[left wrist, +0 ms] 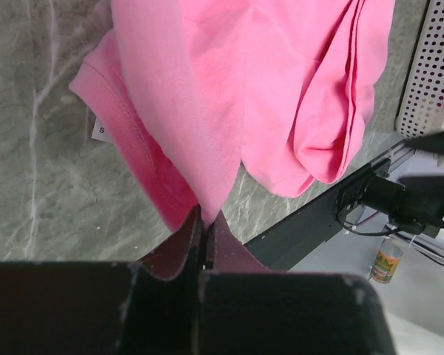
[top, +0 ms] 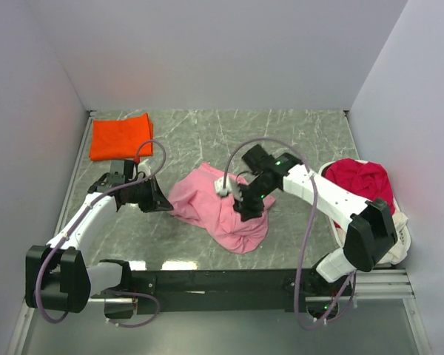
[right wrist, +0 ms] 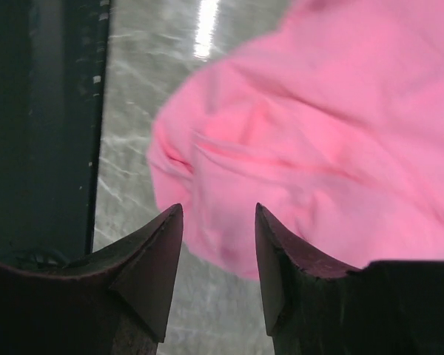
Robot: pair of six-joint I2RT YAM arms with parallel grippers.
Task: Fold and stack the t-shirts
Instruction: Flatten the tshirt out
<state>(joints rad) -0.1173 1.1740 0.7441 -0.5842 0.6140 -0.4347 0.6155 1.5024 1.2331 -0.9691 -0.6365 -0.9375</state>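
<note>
A light pink t-shirt point(top: 218, 207) lies crumpled in the middle of the marble table. My left gripper point(top: 165, 201) is at its left edge, shut on a fold of the pink t-shirt point(left wrist: 207, 111), with the cloth pinched between the fingertips. My right gripper point(top: 246, 207) hovers over the shirt's right part, open, with the pink cloth point(right wrist: 318, 133) showing beneath its empty fingers point(right wrist: 165, 244). An orange-red t-shirt point(top: 120, 137), folded square, sits at the back left. A crimson t-shirt point(top: 362, 181) fills a basket on the right.
The white perforated basket point(top: 403, 237) stands at the right edge, with cream cloth inside. Grey walls close in the table on three sides. A black rail point(top: 222, 281) runs along the near edge between the arm bases. A small can point(left wrist: 388, 262) stands beyond the rail.
</note>
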